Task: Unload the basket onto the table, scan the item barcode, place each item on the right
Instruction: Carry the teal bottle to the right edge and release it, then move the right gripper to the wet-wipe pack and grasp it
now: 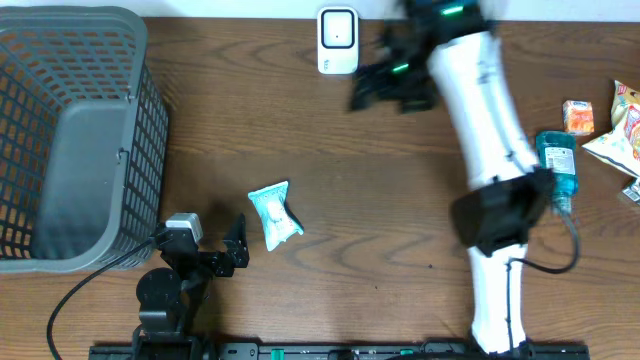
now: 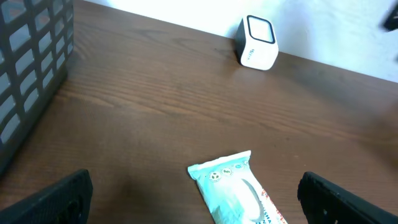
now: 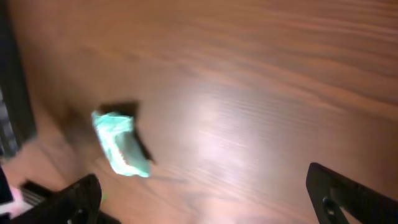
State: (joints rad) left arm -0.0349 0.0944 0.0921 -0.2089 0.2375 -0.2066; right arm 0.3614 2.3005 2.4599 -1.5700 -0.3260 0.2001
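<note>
The item, a pale teal packet [image 1: 275,213], lies flat on the wooden table, left of centre. A white barcode scanner [image 1: 338,40] stands at the table's far edge. My left gripper [image 1: 228,250] hovers near the front edge, just left of the packet, open; in the left wrist view the packet [image 2: 239,193] lies between and slightly ahead of its spread fingers [image 2: 345,200]. My right gripper [image 1: 385,85] hovers, blurred, just right of the scanner, open and empty. In its wrist view the packet [image 3: 121,146] shows on the left.
A grey mesh basket [image 1: 70,130] fills the left side. At the right edge lie a blue bottle [image 1: 556,160], a small orange box [image 1: 578,117] and a snack bag [image 1: 620,130]. The white right arm [image 1: 480,110] crosses the table's right half.
</note>
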